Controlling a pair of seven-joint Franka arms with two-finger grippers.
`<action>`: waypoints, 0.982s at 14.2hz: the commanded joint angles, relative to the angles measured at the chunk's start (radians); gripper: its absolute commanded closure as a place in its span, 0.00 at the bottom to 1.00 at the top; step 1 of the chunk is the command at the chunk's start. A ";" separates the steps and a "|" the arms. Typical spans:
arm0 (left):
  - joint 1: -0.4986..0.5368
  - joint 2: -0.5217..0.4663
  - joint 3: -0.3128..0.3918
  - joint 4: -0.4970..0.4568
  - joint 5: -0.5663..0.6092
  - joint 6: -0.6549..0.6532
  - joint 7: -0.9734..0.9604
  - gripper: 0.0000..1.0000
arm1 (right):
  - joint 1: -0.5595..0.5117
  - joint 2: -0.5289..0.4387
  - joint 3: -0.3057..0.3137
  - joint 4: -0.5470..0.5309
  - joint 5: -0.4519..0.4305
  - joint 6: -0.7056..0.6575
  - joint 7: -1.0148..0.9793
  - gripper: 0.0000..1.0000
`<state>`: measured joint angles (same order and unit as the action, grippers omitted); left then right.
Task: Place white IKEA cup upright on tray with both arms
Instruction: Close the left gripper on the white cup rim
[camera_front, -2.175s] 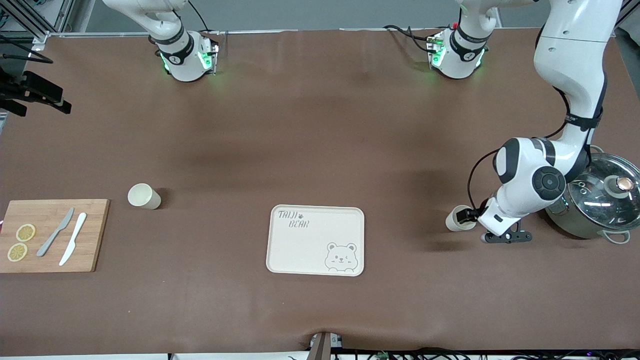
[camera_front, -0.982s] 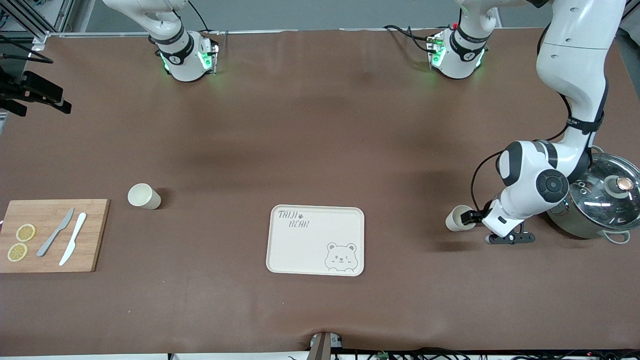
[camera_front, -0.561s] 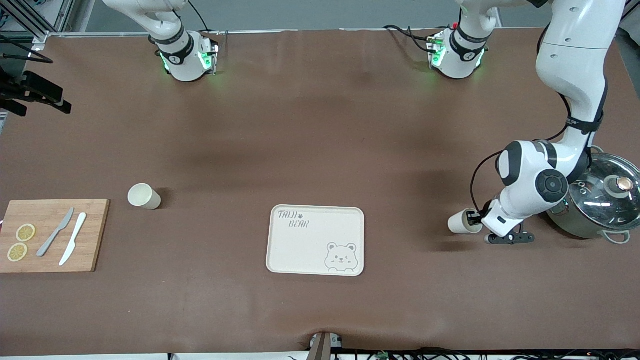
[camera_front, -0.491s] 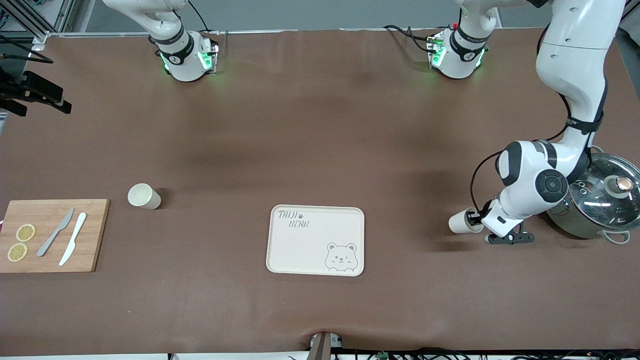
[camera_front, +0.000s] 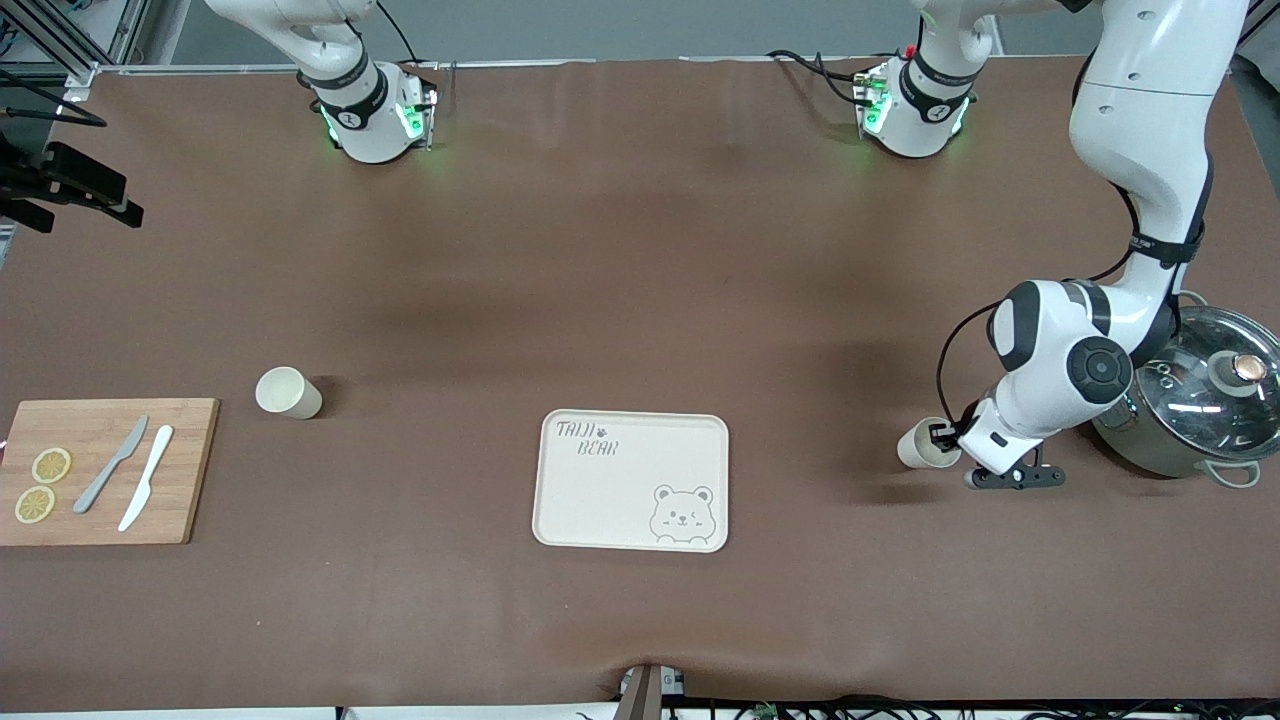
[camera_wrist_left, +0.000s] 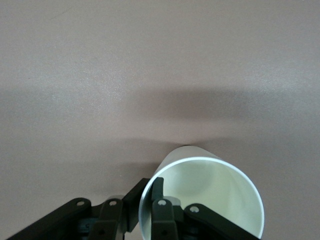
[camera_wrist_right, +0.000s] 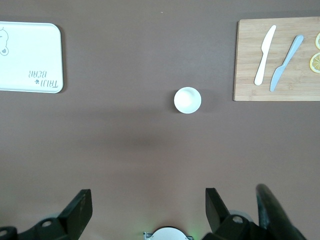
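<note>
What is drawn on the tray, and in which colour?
The cream tray bears a grey bear face and "TAIJI BEAR" lettering, seen best in the front view.

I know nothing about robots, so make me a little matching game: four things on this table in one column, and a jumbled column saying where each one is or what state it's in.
Things:
1. cup by the pot
2. cup by the board
3. tray
4. lemon slices

States:
A. lying on the wooden cutting board
B. pinched at its rim by the left pincer
C. standing alone, untouched, under the open right pincer
D. nothing on it, between the two cups

Pairs: 1-B, 2-C, 3-D, 4-A
</note>
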<state>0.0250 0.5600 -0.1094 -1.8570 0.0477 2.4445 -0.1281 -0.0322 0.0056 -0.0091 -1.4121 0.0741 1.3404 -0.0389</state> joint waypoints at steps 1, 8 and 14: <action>0.003 -0.002 0.004 -0.010 -0.015 0.011 -0.010 1.00 | -0.015 -0.001 0.009 0.002 0.016 -0.009 -0.002 0.00; -0.022 -0.020 -0.007 -0.008 -0.017 0.002 -0.056 1.00 | -0.025 0.010 0.006 0.004 0.016 -0.009 -0.009 0.00; -0.030 -0.063 -0.007 -0.004 -0.009 -0.045 -0.051 1.00 | -0.018 0.011 0.006 0.004 0.016 -0.007 -0.006 0.00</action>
<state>-0.0052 0.5377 -0.1154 -1.8525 0.0451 2.4284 -0.1779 -0.0407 0.0139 -0.0099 -1.4123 0.0742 1.3401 -0.0391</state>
